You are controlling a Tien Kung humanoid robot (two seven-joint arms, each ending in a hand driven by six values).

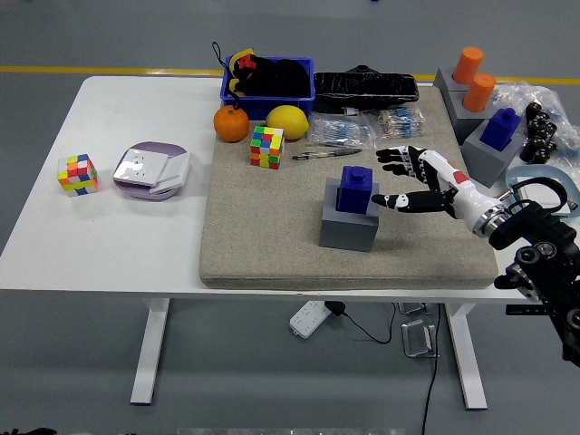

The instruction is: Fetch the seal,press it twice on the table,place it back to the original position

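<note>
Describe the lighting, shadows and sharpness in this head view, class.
Head view: even, soft overhead light; the blue seal on its grey block casts only a faint shadow on the beige mat; mild glare on the plastic bags; the right robot hand looks sharp, not motion-blurred.

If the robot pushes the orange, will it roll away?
Probably. The orange looks round, so a push would likely roll it. The beige mat under it looks rough and might slow it. The lemon beside it could block that side.
</note>
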